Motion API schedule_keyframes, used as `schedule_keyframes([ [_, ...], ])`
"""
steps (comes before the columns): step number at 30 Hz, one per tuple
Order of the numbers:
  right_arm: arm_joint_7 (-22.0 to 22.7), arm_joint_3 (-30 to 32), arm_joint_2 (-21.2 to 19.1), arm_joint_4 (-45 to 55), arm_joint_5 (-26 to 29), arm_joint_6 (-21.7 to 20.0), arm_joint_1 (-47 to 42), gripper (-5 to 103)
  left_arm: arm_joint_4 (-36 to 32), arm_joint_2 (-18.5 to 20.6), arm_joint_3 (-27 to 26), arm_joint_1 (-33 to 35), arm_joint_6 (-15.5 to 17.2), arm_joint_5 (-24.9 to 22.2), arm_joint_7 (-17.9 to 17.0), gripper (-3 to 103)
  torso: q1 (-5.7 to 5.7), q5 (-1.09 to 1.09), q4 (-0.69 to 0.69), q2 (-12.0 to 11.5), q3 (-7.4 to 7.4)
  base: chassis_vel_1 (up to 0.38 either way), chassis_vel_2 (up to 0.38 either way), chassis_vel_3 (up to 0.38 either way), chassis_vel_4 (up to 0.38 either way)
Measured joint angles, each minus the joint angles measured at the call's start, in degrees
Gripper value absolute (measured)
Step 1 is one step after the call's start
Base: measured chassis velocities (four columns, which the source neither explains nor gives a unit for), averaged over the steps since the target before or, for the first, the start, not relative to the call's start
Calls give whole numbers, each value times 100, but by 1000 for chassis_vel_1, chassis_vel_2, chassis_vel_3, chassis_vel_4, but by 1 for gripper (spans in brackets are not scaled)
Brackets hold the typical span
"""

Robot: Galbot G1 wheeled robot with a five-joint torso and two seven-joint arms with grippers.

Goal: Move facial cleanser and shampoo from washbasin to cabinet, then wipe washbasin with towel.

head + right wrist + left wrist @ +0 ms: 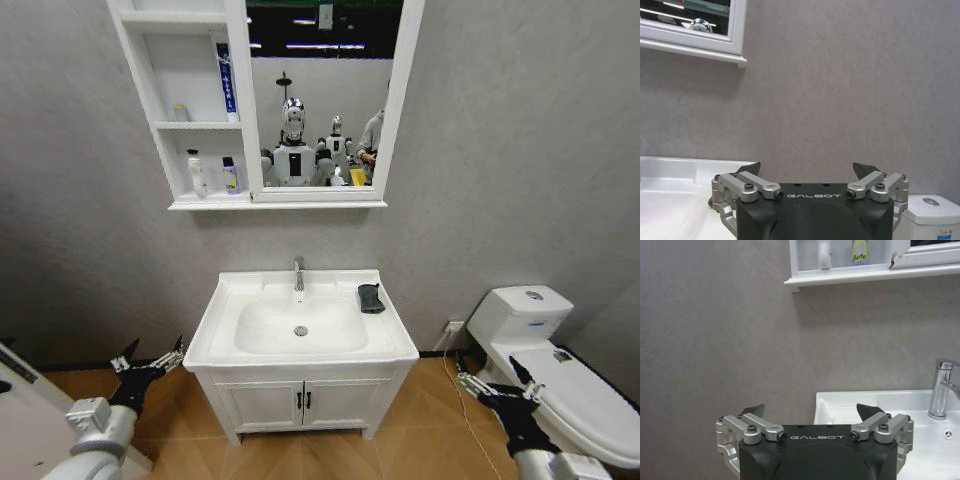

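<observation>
Dark folded towel (371, 298) on glossy washbasin (228, 310)

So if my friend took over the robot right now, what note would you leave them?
Left pincer: open, holding nothing, low beside the washbasin's left edge.
Right pincer: open, holding nothing, low between the washbasin and the toilet.
Bottles: two small ones stand in the bottom niche of the cabinet, and a blue tube stands in the middle niche. No bottles are on the washbasin top.
Towel: lying on the washbasin's right rim, untouched.
Done: moving the bottles looks finished.
Left: pick up the towel and wipe the washbasin.
</observation>
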Motion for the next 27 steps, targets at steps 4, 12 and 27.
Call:
schedule_keyframes([
  [4,-2,-4,-2,-4,3,-2,6,100,0,0,0,0,0,0,0,100,1,0,0,-1,0,23,-36,-22,27],
  [12,-3,-8,-5,-10,8,-5,14,100,0,0,0,0,0,0,0,100,0,-1,0,-1,0,133,-139,-139,129],
  [27,-5,-14,-5,-15,11,-9,19,100,0,0,-1,0,0,0,0,100,0,-3,1,0,0,266,-272,-268,273],
])
